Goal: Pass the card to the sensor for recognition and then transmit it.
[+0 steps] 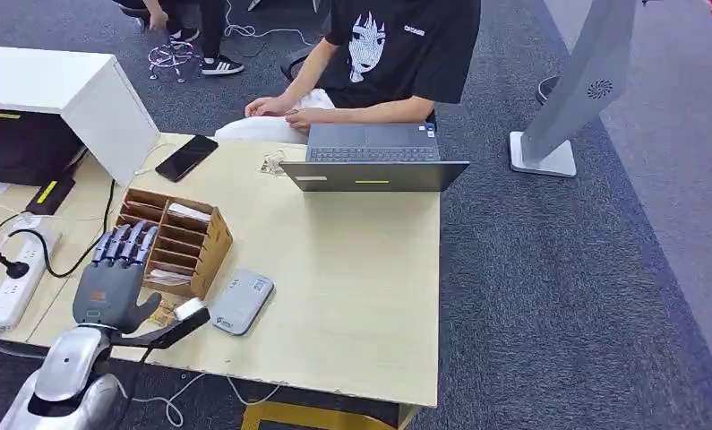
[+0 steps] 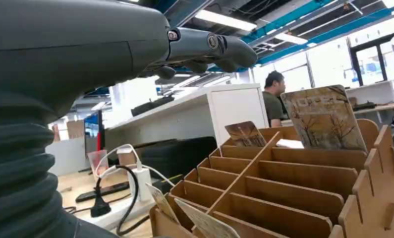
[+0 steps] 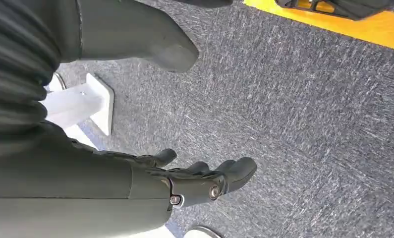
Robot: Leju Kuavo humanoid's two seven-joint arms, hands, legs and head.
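over the near end of the wooden card rack (image 1: pixel 175 240), the left hand (image 1: pixel 112 273) hovers, fingers spread, holding nothing. cards (image 2: pixel 324 117) sit in their slots. the sensor (image 1: pixel 242 301) lies just beside, unused. right hand (image 3: pixel 195 176) hangs empty, fingers apart. judgement: nothing done yet.

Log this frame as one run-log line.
left hand: open, over card rack | right hand: open, hanging above carpet | sensor: beside rack, no card on it | stage: card not yet picked

No legible text: print on the person's black T-shirt (image 1: pixel 414 30), far beyond the left hand (image 1: pixel 112 273), too small.
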